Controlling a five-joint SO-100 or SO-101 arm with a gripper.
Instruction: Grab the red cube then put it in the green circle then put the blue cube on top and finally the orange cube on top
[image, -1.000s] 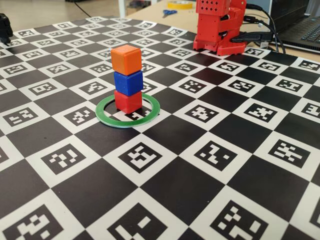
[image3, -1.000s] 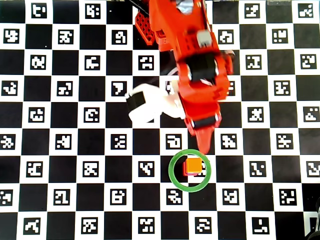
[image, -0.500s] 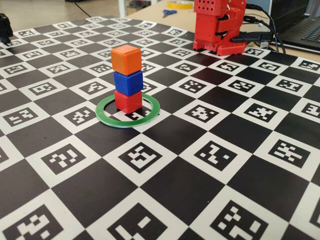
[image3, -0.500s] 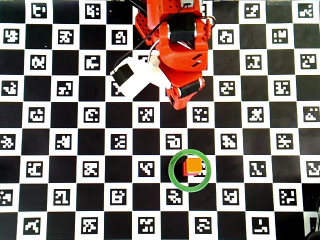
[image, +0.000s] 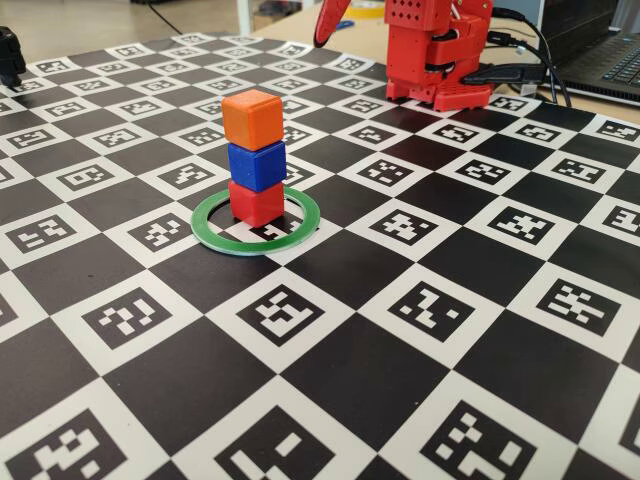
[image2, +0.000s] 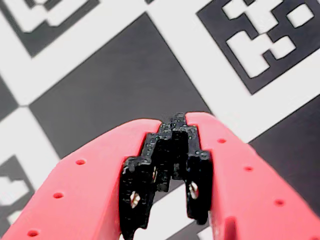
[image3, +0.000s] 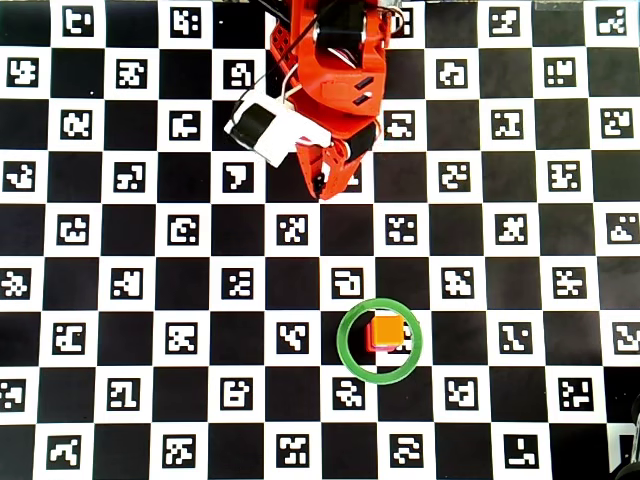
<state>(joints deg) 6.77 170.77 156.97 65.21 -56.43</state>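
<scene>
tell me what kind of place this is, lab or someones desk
Probably a robotics lab or workshop bench: the table is covered by a checkerboard mat of printed fiducial markers, a red 3D-printed robot arm is mounted at its edge, and a laptop with cables sits beside it.

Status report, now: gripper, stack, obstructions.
Gripper shut, empty, near its base. Orange cube on blue cube on red cube, inside green circle. Nothing obstructing.

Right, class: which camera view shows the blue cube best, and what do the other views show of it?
The fixed view: the blue cube shows two full faces, sandwiched between the orange cube and the red cube. In the overhead view the orange cube hides it completely. The wrist view shows only the shut gripper over the board.
</scene>
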